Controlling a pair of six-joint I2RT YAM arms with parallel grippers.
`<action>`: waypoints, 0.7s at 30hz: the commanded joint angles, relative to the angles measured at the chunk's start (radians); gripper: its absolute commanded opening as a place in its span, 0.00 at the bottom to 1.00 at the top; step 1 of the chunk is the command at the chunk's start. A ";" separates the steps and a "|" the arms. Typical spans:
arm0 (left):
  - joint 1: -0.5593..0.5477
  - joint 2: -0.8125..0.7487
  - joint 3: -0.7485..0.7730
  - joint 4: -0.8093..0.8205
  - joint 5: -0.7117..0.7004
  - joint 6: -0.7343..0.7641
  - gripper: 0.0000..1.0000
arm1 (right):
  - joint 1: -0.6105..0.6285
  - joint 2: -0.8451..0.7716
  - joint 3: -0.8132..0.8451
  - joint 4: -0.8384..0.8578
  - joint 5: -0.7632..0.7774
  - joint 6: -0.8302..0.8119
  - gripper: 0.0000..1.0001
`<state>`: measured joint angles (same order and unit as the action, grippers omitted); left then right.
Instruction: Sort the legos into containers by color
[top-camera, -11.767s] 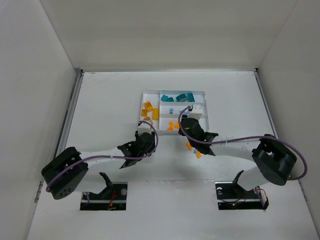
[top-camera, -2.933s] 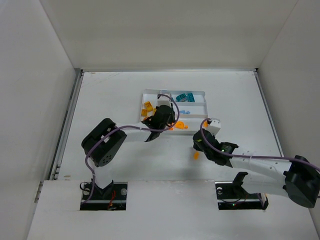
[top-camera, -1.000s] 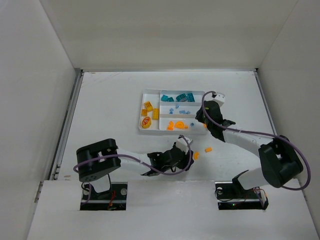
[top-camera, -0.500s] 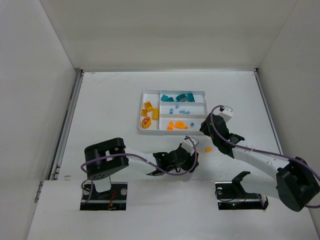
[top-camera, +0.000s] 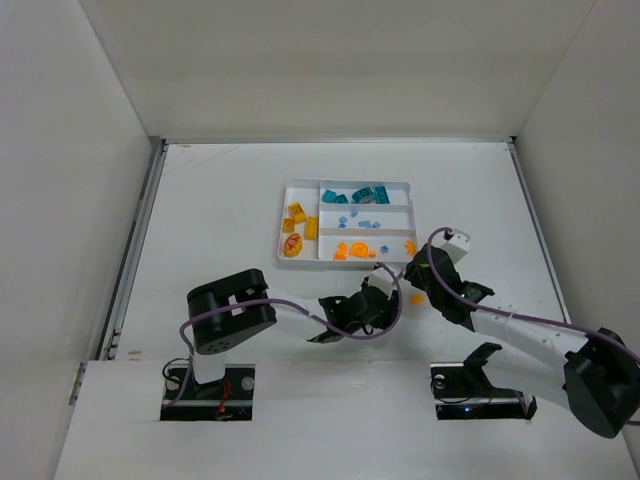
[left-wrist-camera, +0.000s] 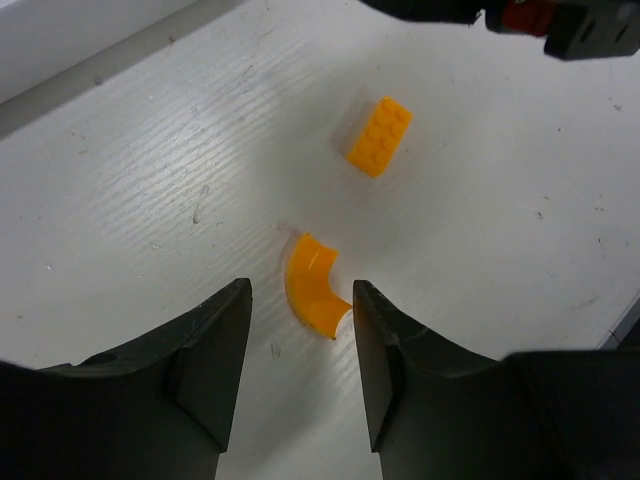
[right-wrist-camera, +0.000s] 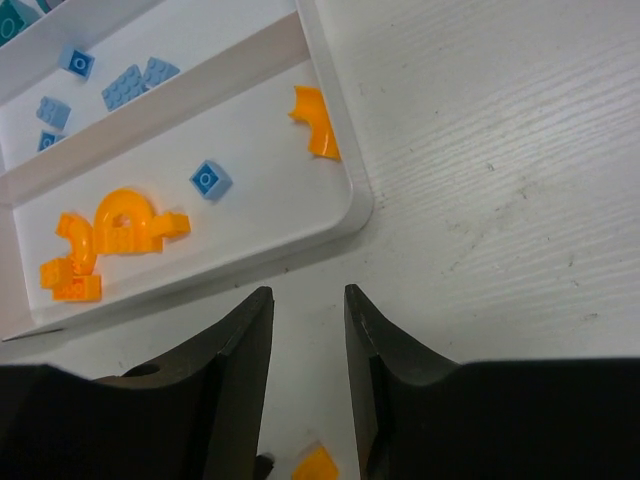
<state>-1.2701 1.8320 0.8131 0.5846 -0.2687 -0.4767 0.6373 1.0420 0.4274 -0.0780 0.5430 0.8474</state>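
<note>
The white tray holds sorted legos: yellow-orange in the tall section, teal, light blue and orange in the long ones. My left gripper is open low over the table, its jaws either side of a curved orange lego without touching it. An orange brick lies just beyond. My right gripper is open and empty just in front of the tray's near right corner. A curved orange lego and one light blue lego lie in the orange section.
The two grippers are close together in front of the tray; part of the right gripper shows at the top of the left wrist view. An orange bit lies on the table below the right jaws. White walls enclose the table.
My right gripper has drawn back from the tray's right end towards the near side, open; a curved orange lego now lies there. My left gripper has moved right, over the curved lego on the table.
</note>
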 joint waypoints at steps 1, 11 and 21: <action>-0.008 0.021 0.043 -0.023 -0.041 0.023 0.41 | 0.011 -0.020 -0.013 -0.011 0.026 0.038 0.38; -0.021 0.064 0.075 -0.083 -0.050 0.067 0.28 | 0.052 -0.092 -0.032 -0.141 0.084 0.119 0.40; -0.004 0.012 0.018 -0.158 -0.153 0.101 0.13 | 0.129 -0.122 0.002 -0.307 0.100 0.206 0.45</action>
<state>-1.2888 1.8793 0.8757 0.5388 -0.3649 -0.4042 0.7422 0.9226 0.3958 -0.3122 0.6140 1.0092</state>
